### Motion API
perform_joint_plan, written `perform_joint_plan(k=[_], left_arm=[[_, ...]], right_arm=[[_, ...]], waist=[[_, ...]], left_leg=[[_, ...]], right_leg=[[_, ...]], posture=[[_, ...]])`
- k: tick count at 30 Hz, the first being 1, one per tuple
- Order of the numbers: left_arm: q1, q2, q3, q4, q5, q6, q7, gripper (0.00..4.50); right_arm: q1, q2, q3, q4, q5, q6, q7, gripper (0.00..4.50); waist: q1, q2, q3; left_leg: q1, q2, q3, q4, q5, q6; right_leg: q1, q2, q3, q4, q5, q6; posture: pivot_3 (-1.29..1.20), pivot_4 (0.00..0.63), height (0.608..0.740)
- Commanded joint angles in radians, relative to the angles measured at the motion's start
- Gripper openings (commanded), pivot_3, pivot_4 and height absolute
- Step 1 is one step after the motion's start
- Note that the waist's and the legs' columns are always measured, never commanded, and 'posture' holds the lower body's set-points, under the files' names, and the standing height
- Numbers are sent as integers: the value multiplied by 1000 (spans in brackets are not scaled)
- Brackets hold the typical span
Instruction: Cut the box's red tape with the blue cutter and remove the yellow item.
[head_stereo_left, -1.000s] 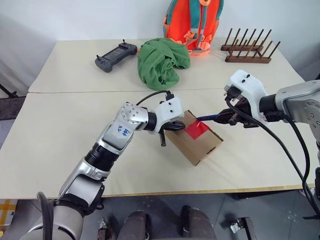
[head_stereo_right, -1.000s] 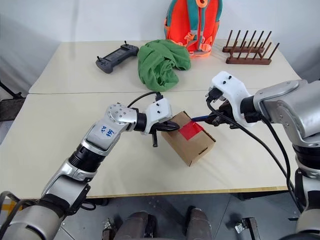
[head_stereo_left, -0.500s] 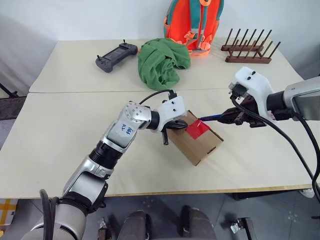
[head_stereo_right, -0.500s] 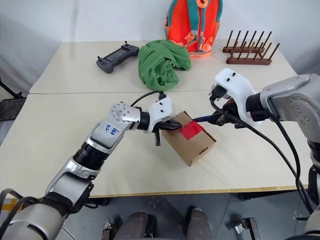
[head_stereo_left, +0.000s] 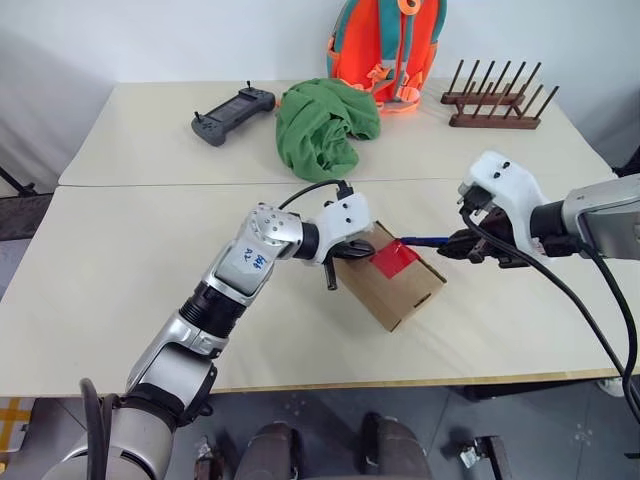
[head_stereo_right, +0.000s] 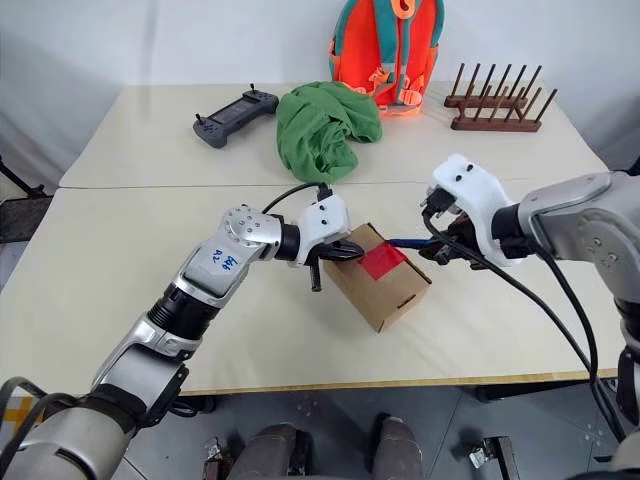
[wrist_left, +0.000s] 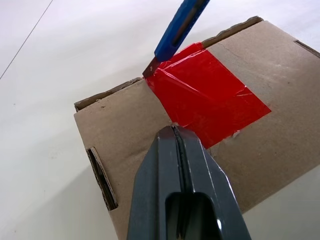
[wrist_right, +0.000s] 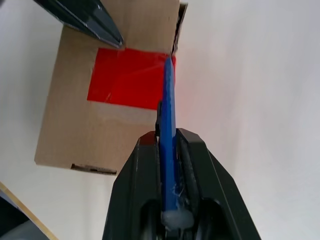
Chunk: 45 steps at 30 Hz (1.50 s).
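left wrist view has the box (wrist_left: 235, 115) as plain brown corrugated cardboard with rough flap edges and a slot cut in its side, lying mid-table. the red tape (wrist_left: 207, 100) is a glossy, wrinkled square over the lid seam. the left gripper (wrist_left: 175, 134) is pinched fully together, tips pressing the lid beside the tape. the right gripper (wrist_right: 168, 145) clamps the slim blue cutter (wrist_right: 168, 120), blade tip at the tape's edge.

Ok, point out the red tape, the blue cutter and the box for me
red tape (wrist_left: 207, 102), left wrist view, middle of the patch
blue cutter (wrist_right: 168, 125), right wrist view, mid-shaft
box (head_stereo_left: 385, 290), left eye view, bare side face
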Motion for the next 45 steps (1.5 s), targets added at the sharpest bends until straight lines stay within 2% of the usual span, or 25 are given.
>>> perform_joint_plan(k=[1, 16, 19, 26, 33, 45], left_arm=[[14, 5, -26, 34, 37, 15, 8, 0], [1, -5, -24, 52, 39, 6, 10, 0], [6, -2, -21, 45, 39, 10, 12, 0], [18, 4, -14, 30, 39, 22, 18, 0], [15, -1, -14, 36, 40, 18, 19, 0], [15, -7, -17, 33, 42, 12, 20, 0]], right_arm=[[3, -23, -3, -23, 48, 19, 6, 167], [-25, 92, 65, 57, -59, 12, -14, 167], [-28, 64, 64, 41, -49, 18, 6, 167], [-11, -89, 58, -41, 38, 19, 76, 167], [-8, -133, 69, -59, 55, 19, 95, 167], [-49, 71, 95, 47, -76, -13, 32, 167]], waist=[[0, 0, 0], [-4, -2, -2], [-4, -2, -2], [1, -2, -2], [-1, -2, -2], [-15, -4, -3]], left_leg=[[0, 0, 0, 0, 0, 0], [2, 1, -1, 0, 0, 1], [2, 1, -1, 0, 0, 1], [0, 1, -2, -1, 0, 1], [0, 1, -2, -1, 0, 2], [3, 6, 0, 0, 0, 2]], right_leg=[[0, 0, 0, 0, 0, 0], [0, 0, 2, 0, 1, -2], [0, 0, 3, 0, 2, -3], [-1, 0, 1, -3, 2, -3], [-1, 0, 2, -3, 2, -2], [-1, 0, 3, -1, 4, -5]], posture=[[0, 150, 740], [0, 150, 740], [0, 150, 740], [0, 150, 740], [0, 150, 740], [0, 150, 740]])
